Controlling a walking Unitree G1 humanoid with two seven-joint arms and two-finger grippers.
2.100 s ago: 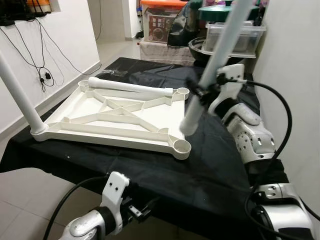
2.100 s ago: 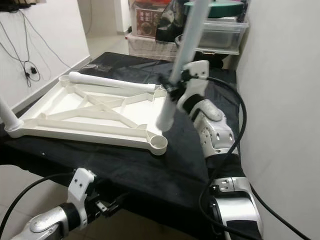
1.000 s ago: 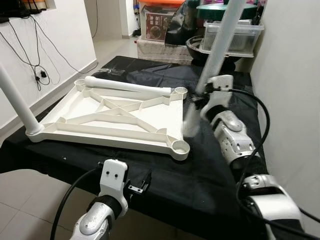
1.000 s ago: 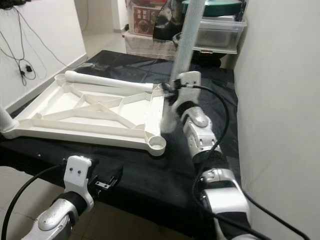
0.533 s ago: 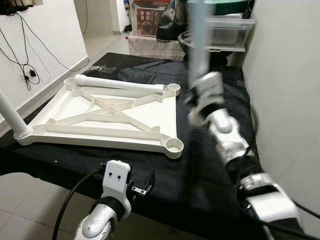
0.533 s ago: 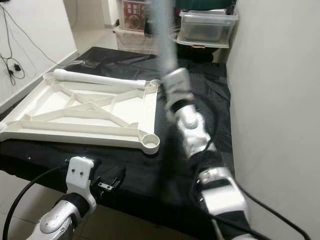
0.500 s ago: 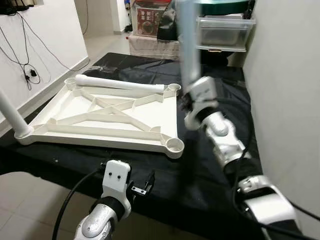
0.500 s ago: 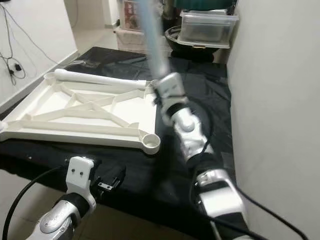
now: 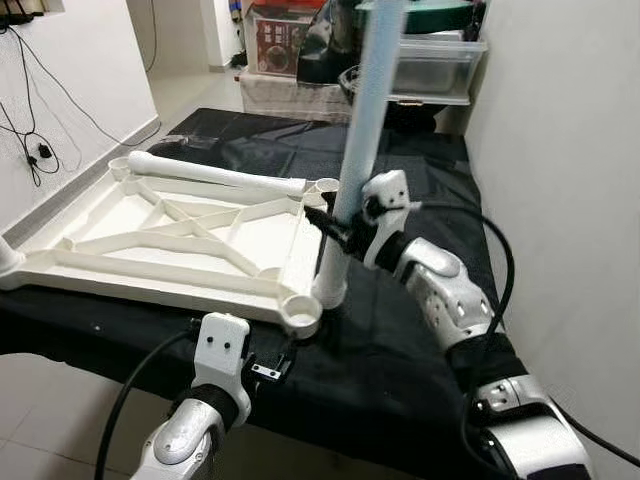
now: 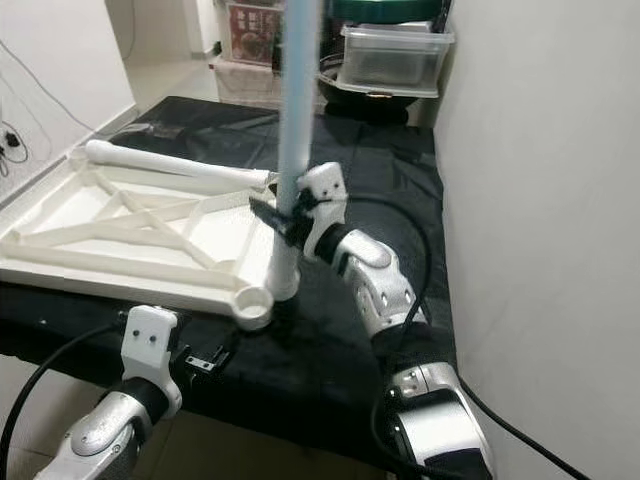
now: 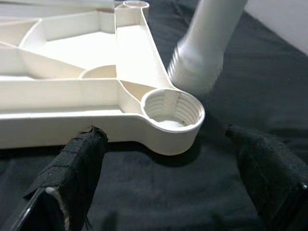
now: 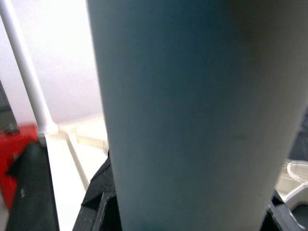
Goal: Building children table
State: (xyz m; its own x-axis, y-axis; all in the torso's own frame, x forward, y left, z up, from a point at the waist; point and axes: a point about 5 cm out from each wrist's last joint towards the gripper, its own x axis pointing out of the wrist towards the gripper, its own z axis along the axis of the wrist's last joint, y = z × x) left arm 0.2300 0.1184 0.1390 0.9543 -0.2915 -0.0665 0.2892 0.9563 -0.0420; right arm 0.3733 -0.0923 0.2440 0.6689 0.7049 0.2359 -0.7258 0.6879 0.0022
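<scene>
Table leg (image 9: pixel 360 150) clenched upright in right gripper (image 9: pixel 338 226) fingers, threaded tip beside near-right socket (image 11: pixel 172 109), not over it; left gripper (image 11: pixel 163 159) spread; cross-threading likely if lowered misaligned.

Both arms are silver segmented shells with black joints and looping black cables. Each wrist carries a white camera bracket with two screws. Gripper fingers are black.
</scene>
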